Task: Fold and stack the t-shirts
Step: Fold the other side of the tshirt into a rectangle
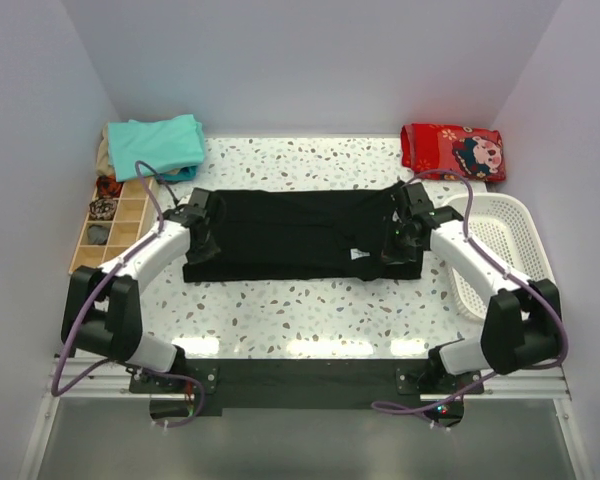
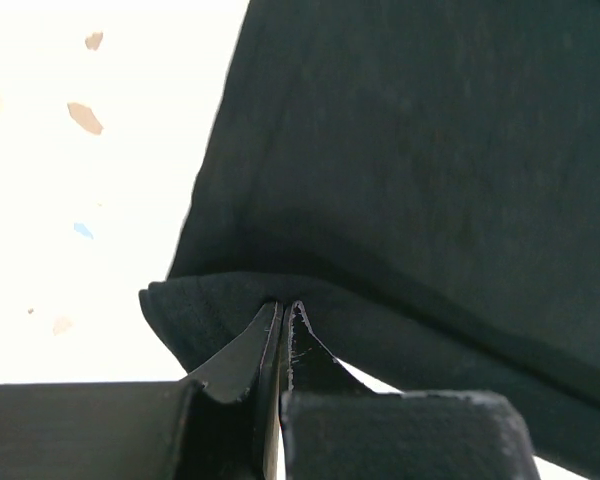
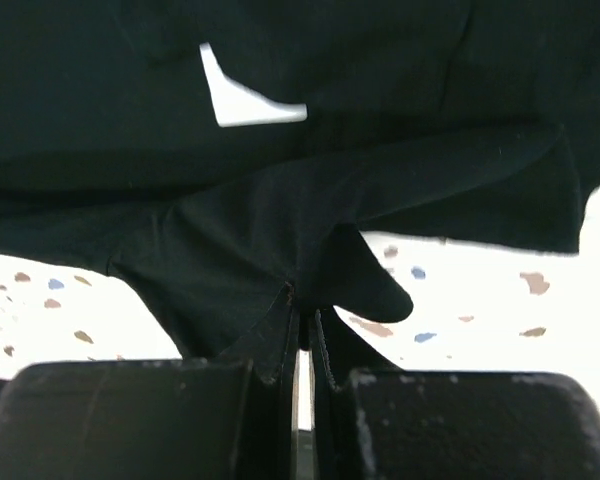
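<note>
A large black t-shirt [image 1: 300, 235] lies stretched across the middle of the speckled table, folded lengthwise, with a small white patch [image 1: 360, 254] near its right end. My left gripper [image 1: 202, 222] is shut on its left edge; the left wrist view shows the cloth [image 2: 420, 180] pinched at the fingertips [image 2: 263, 330]. My right gripper [image 1: 400, 232] is shut on its right edge; the right wrist view shows cloth [image 3: 240, 240] bunched in the jaws and the white patch [image 3: 242, 100] beyond. A folded teal t-shirt [image 1: 158, 145] lies at the back left.
A wooden compartment tray [image 1: 110, 225] stands at the left edge. A white plastic basket [image 1: 505, 245] stands at the right. A folded red patterned cloth [image 1: 452, 151] lies at the back right. White walls enclose the table.
</note>
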{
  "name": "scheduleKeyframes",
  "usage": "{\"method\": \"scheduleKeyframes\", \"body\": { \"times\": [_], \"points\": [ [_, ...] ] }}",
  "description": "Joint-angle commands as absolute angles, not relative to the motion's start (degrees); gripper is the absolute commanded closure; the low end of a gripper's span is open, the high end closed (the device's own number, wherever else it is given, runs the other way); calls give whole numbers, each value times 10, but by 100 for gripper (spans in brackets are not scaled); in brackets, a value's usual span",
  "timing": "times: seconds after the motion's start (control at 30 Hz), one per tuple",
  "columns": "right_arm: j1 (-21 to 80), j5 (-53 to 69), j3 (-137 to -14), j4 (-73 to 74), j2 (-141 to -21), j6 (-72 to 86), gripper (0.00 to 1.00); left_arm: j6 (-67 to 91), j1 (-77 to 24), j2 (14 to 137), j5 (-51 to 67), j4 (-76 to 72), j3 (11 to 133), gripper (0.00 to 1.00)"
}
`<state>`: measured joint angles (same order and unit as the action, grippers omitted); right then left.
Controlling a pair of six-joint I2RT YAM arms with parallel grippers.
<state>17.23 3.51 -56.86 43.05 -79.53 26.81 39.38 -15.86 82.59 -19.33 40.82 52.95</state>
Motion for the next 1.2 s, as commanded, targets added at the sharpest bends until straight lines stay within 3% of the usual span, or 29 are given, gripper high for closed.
{"method": "scheduleKeyframes", "body": {
  "times": [0.0, 0.37, 0.5, 0.57, 0.63, 0.73, 0.87, 1.0, 1.17],
  "points": [
    [160, 12, -616, 403, -828, 243, 100, 331, -132, 873, -207, 366, 583, 100],
    [140, 2, -680, 339, -964, 209, 100, 281, -130, 983, -173, 284, 640, 100],
    [136, -30, -749, 312, -1009, 204, 79, 284, -130, 1004, -221, 280, 676, 95],
    [134, -38, -763, 273, -1018, 195, 58, 286, -130, 1005, -238, 286, 687, 80],
    [133, -49, -791, 262, -1020, 190, 54, 286, -130, 1001, -253, 285, 699, 53],
    [134, -94, -809, 288, -995, 181, 51, 287, -130, 980, -268, 284, 704, 35],
    [133, -39, -739, 276, -927, 164, 46, 294, -130, 936, -265, 273, 678, 34],
    [140, 47, -690, 325, -892, 170, 49, 292, -130, 911, -229, 260, 659, 34],
    [158, 67, -617, 337, -817, 202, 49, 290, -130, 892, -178, 244, 629, 34]
  ]
}}
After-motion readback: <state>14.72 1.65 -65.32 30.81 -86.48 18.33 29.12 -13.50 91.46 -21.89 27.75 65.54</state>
